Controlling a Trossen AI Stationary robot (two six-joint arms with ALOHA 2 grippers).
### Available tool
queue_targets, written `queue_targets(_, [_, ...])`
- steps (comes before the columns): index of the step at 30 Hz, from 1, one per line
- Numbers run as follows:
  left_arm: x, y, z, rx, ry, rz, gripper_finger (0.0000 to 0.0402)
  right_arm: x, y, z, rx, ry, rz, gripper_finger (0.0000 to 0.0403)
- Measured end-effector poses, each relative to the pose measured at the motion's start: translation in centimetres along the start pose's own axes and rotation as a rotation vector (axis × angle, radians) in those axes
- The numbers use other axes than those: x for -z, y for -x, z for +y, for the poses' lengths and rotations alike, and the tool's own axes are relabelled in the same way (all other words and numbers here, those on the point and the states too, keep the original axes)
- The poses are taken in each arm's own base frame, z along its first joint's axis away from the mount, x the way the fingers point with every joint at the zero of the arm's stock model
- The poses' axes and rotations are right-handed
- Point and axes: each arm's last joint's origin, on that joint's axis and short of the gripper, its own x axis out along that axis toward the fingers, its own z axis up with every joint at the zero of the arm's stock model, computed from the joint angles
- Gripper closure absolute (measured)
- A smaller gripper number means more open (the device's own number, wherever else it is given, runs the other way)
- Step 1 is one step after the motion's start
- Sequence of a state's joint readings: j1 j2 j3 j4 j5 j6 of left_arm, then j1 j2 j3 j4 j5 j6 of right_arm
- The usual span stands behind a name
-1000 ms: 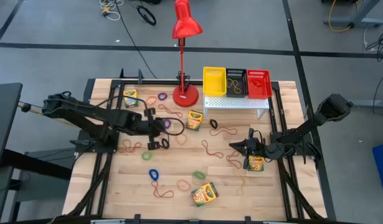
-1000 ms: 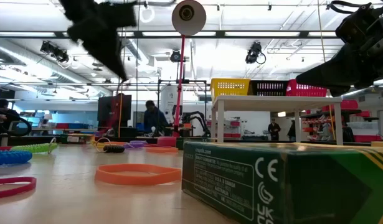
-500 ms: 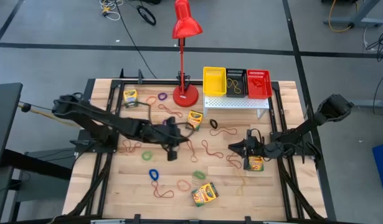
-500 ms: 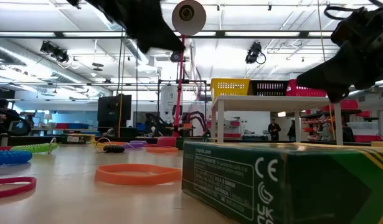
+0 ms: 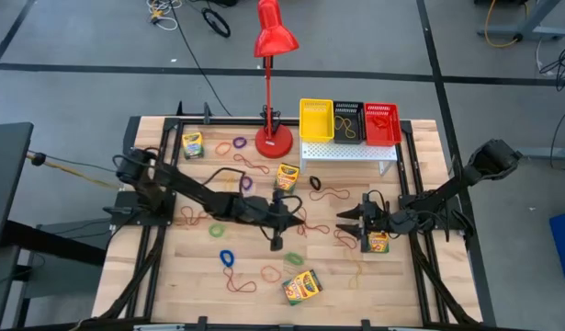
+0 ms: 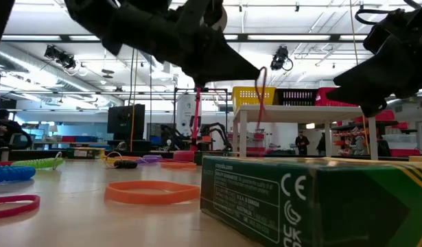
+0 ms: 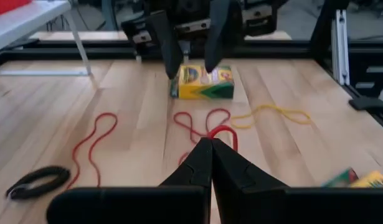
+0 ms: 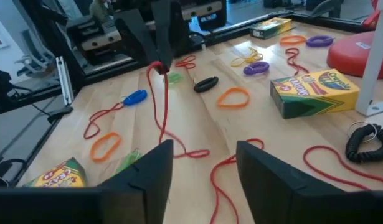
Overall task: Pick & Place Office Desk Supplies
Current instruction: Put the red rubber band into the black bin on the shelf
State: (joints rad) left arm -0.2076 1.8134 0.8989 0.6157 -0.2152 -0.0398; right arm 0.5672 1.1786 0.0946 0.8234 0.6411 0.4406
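My left gripper (image 5: 291, 221) is mid-table, shut on a long red rubber band (image 8: 159, 106); it also shows in its own wrist view (image 7: 211, 146). My right gripper (image 5: 345, 222) hovers open and empty at the right, facing it, its fingers (image 8: 155, 163) apart. A crayon box (image 5: 378, 242) lies flat under the right arm's wrist. Other crayon boxes lie flat at the back left (image 5: 192, 144), near the lamp (image 5: 288, 176) and near the front (image 5: 302, 287). Loose coloured bands lie scattered on the table. My left gripper pinches one end loop of the red band (image 7: 220, 131) between its two fingertips, coming level from the table's left. The band (image 6: 261, 103) hangs down below the fingers, and its lower end hangs free above the table.
Yellow (image 5: 316, 120), black (image 5: 349, 122) and red (image 5: 382, 124) baskets stand on a white perforated stand (image 5: 348, 152) at the back right. A red desk lamp (image 5: 274, 140) stands at the back middle. A black coiled band (image 5: 315, 183) lies near the stand.
My left gripper has gone toward the table's right edge and a little toward the near edge, closing on my right gripper. In the low view a red band now hangs from it.
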Motion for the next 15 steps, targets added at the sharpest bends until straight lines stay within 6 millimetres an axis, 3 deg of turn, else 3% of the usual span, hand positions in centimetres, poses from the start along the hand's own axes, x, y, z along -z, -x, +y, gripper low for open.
queue_targets(9, [1.9,-2.1,0.7,0.07,0.022,-0.083,0.0396,-1.5,-1.2,1.5,0.03,0.037,0.029,0.0163])
queue_targets(15, [1.0,-1.7,0.9,0.075,-0.041,-0.119,0.0396,-1.8,-2.1,1.2,0.079,0.039,0.036,0.0149])
